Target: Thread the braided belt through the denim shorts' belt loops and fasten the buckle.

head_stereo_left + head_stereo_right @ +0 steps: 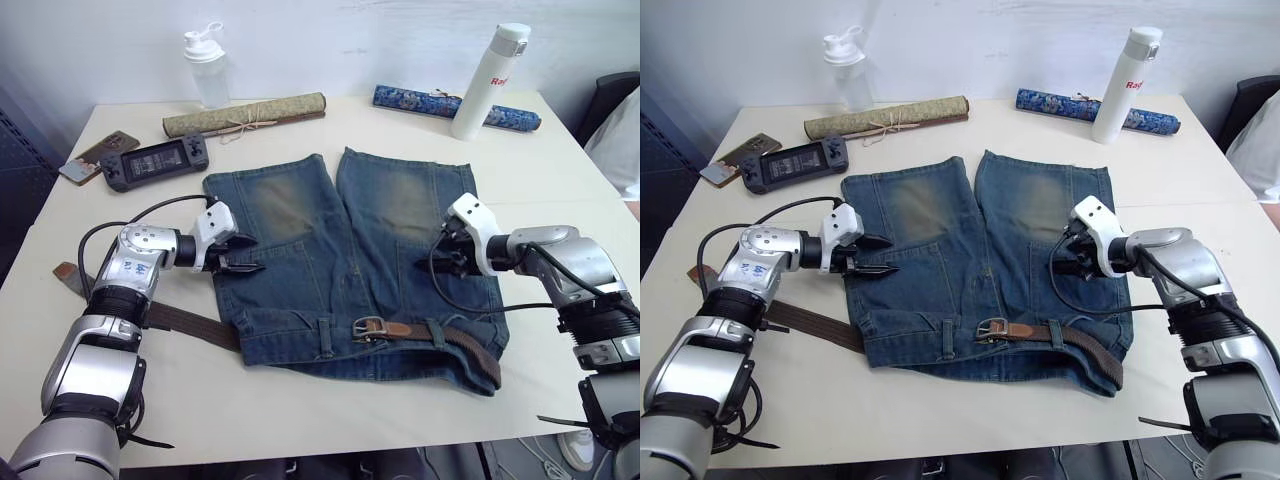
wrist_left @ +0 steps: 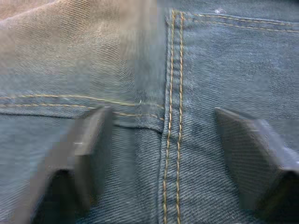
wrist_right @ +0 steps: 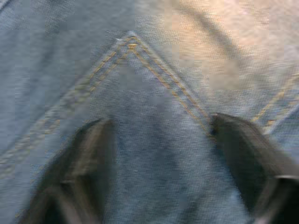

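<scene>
White table [image 1: 300,420]: both grippers [image 1: 240,255] [image 1: 447,258] are hovering wide open over the shorts [image 1: 350,270]; the half-threaded belt [image 1: 470,345] risks slipping out.

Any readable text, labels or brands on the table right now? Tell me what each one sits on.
"Ra", red letters on the white bottle; the rest of the word curves out of sight.
Handheld console: screen markings too small to read.
Rolled mats, shorts and belt: no text visible.

Denim shorts [image 1: 345,270] lie flat, waist toward the robot — braided belt [image 1: 470,345] partly through belt loops [image 1: 326,337], buckle [image 1: 368,327] unfastened mid-waistband.
</scene>
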### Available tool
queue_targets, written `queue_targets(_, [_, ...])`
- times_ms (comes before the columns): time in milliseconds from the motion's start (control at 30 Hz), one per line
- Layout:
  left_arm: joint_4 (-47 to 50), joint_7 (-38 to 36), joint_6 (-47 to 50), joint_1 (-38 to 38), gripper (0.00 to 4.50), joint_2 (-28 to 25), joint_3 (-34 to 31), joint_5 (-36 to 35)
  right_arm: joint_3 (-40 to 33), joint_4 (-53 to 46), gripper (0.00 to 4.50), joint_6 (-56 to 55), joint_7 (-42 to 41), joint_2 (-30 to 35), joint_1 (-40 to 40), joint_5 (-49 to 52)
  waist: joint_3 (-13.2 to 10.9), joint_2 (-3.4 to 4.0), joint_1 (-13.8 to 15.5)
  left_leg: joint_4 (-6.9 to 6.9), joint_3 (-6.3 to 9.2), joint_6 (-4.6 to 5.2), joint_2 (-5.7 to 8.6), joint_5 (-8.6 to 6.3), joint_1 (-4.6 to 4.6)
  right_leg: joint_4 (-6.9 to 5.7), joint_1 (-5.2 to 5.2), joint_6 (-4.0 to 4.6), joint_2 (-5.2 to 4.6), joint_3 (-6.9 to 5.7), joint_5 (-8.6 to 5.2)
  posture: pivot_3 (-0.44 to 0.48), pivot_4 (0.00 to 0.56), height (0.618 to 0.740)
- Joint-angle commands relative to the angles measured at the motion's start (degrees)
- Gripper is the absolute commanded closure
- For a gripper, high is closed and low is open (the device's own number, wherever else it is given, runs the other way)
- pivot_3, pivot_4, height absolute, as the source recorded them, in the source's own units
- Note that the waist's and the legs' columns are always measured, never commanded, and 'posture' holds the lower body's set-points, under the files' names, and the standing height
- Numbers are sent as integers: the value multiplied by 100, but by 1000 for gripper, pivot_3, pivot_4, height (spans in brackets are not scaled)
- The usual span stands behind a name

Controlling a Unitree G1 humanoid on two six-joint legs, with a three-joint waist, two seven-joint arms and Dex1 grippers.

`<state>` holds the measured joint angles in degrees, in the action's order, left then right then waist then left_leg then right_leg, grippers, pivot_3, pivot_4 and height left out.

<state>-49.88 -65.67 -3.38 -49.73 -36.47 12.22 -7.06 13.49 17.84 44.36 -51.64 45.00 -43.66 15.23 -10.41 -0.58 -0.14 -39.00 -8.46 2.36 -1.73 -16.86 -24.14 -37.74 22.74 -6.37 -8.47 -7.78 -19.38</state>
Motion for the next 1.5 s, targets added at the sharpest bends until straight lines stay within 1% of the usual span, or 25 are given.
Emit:
queue_targets(33, [-326, -37, -178, 97, 2989, 67, 157, 467, 197, 84, 2946, -106, -227, -89, 134, -239, 4, 0, -9, 0, 1, 0, 0, 0, 3, 0, -3, 0, 0, -1, 0, 0, 150, 717])
queue_targets(67, [-369, -22, -217, 93, 3245, 79, 148, 500, 175, 77, 3198, -113, -235, -119, 143, -266, 7, 0, -13, 0, 1, 0, 0, 0, 4, 0, -4, 0, 0, 0, 0, 0, 150, 717])
queue_targets(133, [-447, 58, -380, 93, 4151, 92, 159, 612, 157, 82, 4137, -218, -194, -175, 152, -377, 18, 0, -19, -2, 2, 0, -1, 0, 13, -1, -14, 0, 0, -1, 0, 0, 150, 717])
queue_targets(167, [-477, 87, -474, 95, 4452, 94, 170, 671, 152, 92, 4480, -283, -174, -195, 157, -444, 22, -1, -22, -3, 2, 0, -1, 0, 19, -1, -18, 0, 0, 0, 0, 0, 150, 717])
queue_targets(300, [-858, 806, -946, -143, 4452, 216, 233, 1089, 44, 602, 4480, -943, 364, -552, -67, -880, 29, -11, -26, -4, -2, 1, 0, -5, 63, 7, -49, 1, -9, 8, 0, 0, 150, 717])
queue_targets(333, [-982, 969, -1005, -225, 4452, 260, 228, 1168, 11, 771, 4480, -1094, 492, -653, -145, -960, 33, -13, -30, -4, -1, 1, -1, -7, 87, 10, -75, 1, -10, 7, 0, 0, 150, 717])
queue_targets(367, [-1162, 1348, -1103, -353, 4452, 310, 254, 1334, 37, 1027, 4480, -1399, 720, -763, -256, -1146, 33, -12, -32, -4, 1, -1, -3, -11, 106, 13, -92, 2, -12, 7, 0, 0, 150, 717])
queue_targets(467, [-1651, 2547, -1384, -715, 4452, 395, 425, 1884, -18, 1820, 4480, -2157, 1370, -1116, -619, -1507, 35, -14, -35, -5, 9, -1, -2, -16, 115, 8, -103, 4, -25, 6, 2, 0, 150, 717])
queue_targets(533, [-1927, 3235, -1398, -953, 4452, 466, 457, 2106, -85, 2403, 4480, -2547, 1722, -1341, -878, -1663, 35, -15, -50, -5, 11, -2, 1, -16, 112, 1, -99, 5, -62, 10, 2, 0, 150, 717])
queue_targets(633, [-2191, 4000, -1504, -1188, 4452, 520, 585, 2448, -149, 3176, 4480, -3058, 2135, -1589, -1232, -1848, 34, -14, -133, -4, 11, -1, 3, -12, 95, -15, -88, 6, -65, 0, 1, 0, 150, 717])
queue_targets(700, [-2309, 4431, -1595, -1284, 4452, 531, 726, 2736, -181, 3607, 4480, -3370, 2366, -1691, -1436, -1943, 33, -15, -159, -4, 8, 3, 5, -8, 85, -13, -84, 4, -29, -9, 2, 0, 150, 717])
queue_targets(767, [-2395, 4623, -1622, -1330, 4452, 580, 715, 2804, -241, 3897, 4480, -3559, 2449, -1780, -1581, -1940, 32, -14, -182, -2, 5, 4, 5, -8, 83, -8, -84, 3, -23, -7, 2, 0, 150, 717])
queue_targets(833, [-2426, 4662, -1696, -1323, 4452, 614, 699, 2852, -270, 4013, 4480, -3727, 2413, -1854, -1650, -1918, 31, -14, -184, -2, 5, 4, 1, -8, 83, -8, -83, 3, -20, -7, 2, 0, 150, 717])
queue_targets(967, [-2440, 4560, -1841, -1261, 4452, 645, 627, 2843, -261, 4055, 4480, -4024, 2248, -1919, -1657, -1933, 30, -13, -190, -1, 3, 4, -1, -8, 83, -9, -79, 3, -17, -3, 2, 0, 150, 717])
queue_targets(1133, [-2386, 4237, -1935, -1226, 4452, 649, 350, 2594, -414, 3816, 4480, -3918, 1992, -1991, -1599, -1775, 30, -12, -195, 4, 1, 4, -1, -8, 82, -7, -75, 3, -17, -2, 2, 0, 150, 717])
queue_targets(1167, [-2353, 4206, -1976, -1224, 4500, 642, 250, 2516, -489, 3727, 3638, -3834, 1985, -1998, -1581, -1733, 29, -11, -200, 6, 0, 4, -1, -8, 80, -5, -73, 3, -16, -2, 2, 0, 150, 717])
queue_targets(1200, [-2319, 4059, -1982, -1229, 4034, 640, 147, 2414, -555, 3597, 3301, -3738, 1886, -1992, -1547, -1669, 29, -10, -203, 6, 0, 4, -1, -8, 75, -5, -68, 3, -16, -2, 2, 0, 150, 717])
queue_targets(1233, [-2281, 3948, -1971, -1231, 3516, 632, 54, 2328, -615, 3421, 2791, -3594, 1777, -1977, -1497, -1598, 29, -10, -202, 6, -1, 4, -1, -8, 67, -7, -58, 3, -16, 0, 2, 0, 150, 717])
queue_targets(1300, [-2242, 3818, -1942, -1229, 2676, 628, -52, 2262, -692, 3170, 1684, -3396, 1644, -1964, -1415, -1547, 29, -10, -202, -1, -1, 3, -1, -5, 27, -14, -20, 3, -14, -1, 2, 0, 150, 717])
queue_targets(1333, [-2125, 3738, -1997, -1202, 2295, 571, -174, 2140, -774, 2700, 1337, -3140, 1595, -1886, -1282, -1465, 29, -10, -201, -2, -1, 4, -1, -5, 21, -14, -16, 2, -14, -2, 2, 0, 150, 717])
queue_targets(1433, [-1613, 3269, -2038, -1056, 1117, 406, -589, 1674, -1155, 1061, 26, -2095, 1541, -1736, -816, -1060, 22, -6, -182, -4, 5, 6, 0, -4, -8, -7, 4, 2, -11, -8, 2, 0, 150, 717])
queue_targets(1500, [-958, 2862, -1803, -834, 1117, 301, -900, 1229, -1376, -154, 26, -1340, 1502, -1590, -442, -791, 14, -3, -173, -2, 4, 7, 3, -4, -11, -5, 6, 2, -11, -8, 2, 0, 150, 717])
